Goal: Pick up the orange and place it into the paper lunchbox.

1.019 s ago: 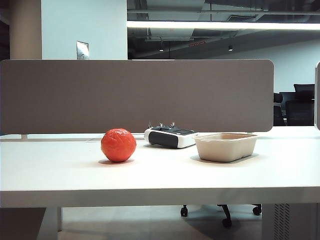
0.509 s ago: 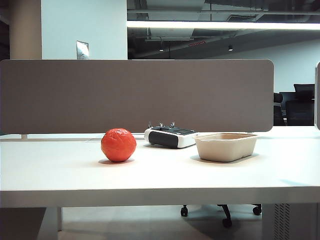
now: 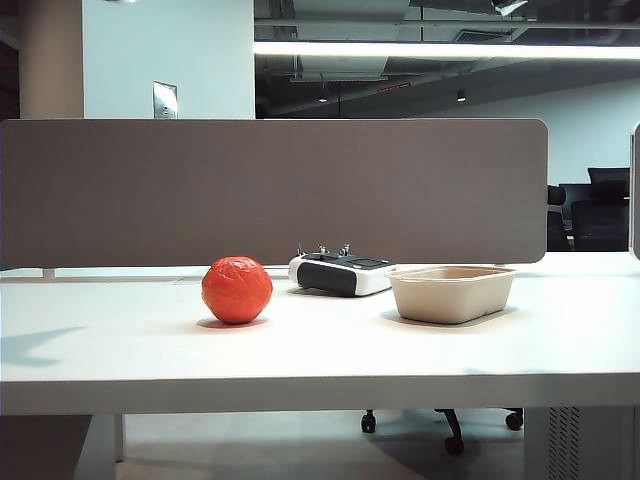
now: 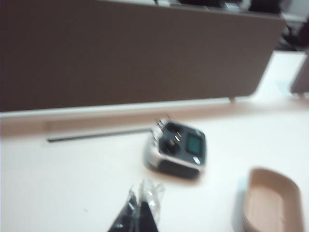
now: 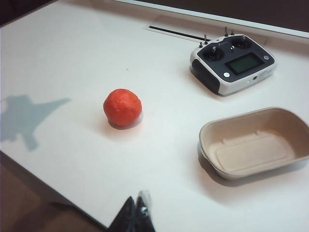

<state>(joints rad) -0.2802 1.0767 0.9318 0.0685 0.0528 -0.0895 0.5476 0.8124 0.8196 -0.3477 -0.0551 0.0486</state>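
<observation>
Exterior: the wrinkled red-orange ball, the orange, sits untouched on the white surface, well apart from the empty beige paper-pulp lunchbox; a bit of an arm visible at the top edge.

Left wrist: my left tool is pinched shut, empty, well away from the white-and-black handheld controller.

Right wrist: right tool looks shut, empty, short of the orange, so nothing is grasped yet.

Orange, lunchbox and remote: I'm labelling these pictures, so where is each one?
orange (image 5: 122, 107), right wrist view, centre of its wrinkled skin
lunchbox (image 5: 211, 129), right wrist view, near rim
remote (image 3: 340, 273), exterior view, middle of its body
</observation>
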